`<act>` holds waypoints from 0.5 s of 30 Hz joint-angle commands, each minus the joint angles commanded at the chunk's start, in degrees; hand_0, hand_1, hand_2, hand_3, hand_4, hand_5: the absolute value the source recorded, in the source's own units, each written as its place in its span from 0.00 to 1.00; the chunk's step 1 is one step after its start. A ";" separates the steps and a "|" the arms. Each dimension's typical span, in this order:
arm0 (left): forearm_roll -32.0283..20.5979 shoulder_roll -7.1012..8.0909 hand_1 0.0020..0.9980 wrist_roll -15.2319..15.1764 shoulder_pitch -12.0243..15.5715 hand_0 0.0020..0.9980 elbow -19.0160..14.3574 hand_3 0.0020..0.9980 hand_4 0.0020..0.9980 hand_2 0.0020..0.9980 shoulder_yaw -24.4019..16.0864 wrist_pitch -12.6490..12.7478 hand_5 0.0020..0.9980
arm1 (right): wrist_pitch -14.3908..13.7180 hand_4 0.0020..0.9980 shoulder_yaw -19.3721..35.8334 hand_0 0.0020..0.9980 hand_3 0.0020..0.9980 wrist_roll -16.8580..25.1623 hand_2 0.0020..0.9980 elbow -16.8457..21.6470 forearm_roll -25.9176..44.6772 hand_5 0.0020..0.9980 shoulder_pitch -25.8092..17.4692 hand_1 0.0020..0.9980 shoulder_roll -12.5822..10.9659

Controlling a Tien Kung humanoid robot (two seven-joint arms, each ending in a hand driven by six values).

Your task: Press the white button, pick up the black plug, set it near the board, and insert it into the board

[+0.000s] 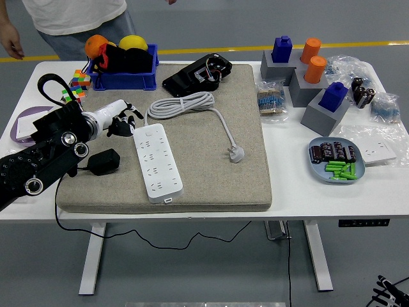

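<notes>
Both robot arms in view: the right only by its fingers at the bottom right corner; the left entering from the picture's left edge, its left hand (121, 118) poised over the grey mat (211, 185) just beside the top left corner of the white power strip (156, 159). Fingers loosely curled, forefinger seemingly extended toward the strip; nothing held. Whether a fingertip touches the strip cannot be told.

Step in hand, by judgement: the first, pressing the white button. The button itself is too small to pick out; it presumably sits at the strip's far end, nearest the hand. Next move calls for a short reach right and downward onto that end, then a shift toward the plug.

Black plug (104, 161): a squat, rounded black adapter block, lying on the mat's left margin near the strip's left side but apart from it, close below the robot's forearm. Its thin black cable (61, 211) runs off the mat's edge and hangs under the table.

Power strip: long, white, multi-socket, lying slightly diagonal, its white cord (182, 104) coiled beyond it.

Person standing at the far left side, touching nothing.
</notes>
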 joint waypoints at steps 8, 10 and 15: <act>-2.41 -0.49 0.02 -2.73 -1.85 0.02 2.29 0.73 0.00 0.11 5.07 0.25 0.00 | -0.01 0.72 -0.40 0.78 0.62 -0.03 0.63 -0.11 0.06 0.47 -0.03 0.61 -0.13; -2.36 -0.63 0.02 -2.95 -2.05 0.02 2.61 0.73 0.00 0.11 5.52 0.27 0.00 | -0.01 0.72 -0.49 0.78 0.62 -0.05 0.63 -0.12 0.08 0.47 -0.02 0.61 -0.19; -2.45 -1.08 0.02 -2.88 -2.55 0.03 3.00 0.71 0.00 0.11 7.08 0.20 0.00 | -0.49 0.72 -1.01 0.78 0.62 0.56 0.63 -0.14 0.18 0.47 0.08 0.61 -0.36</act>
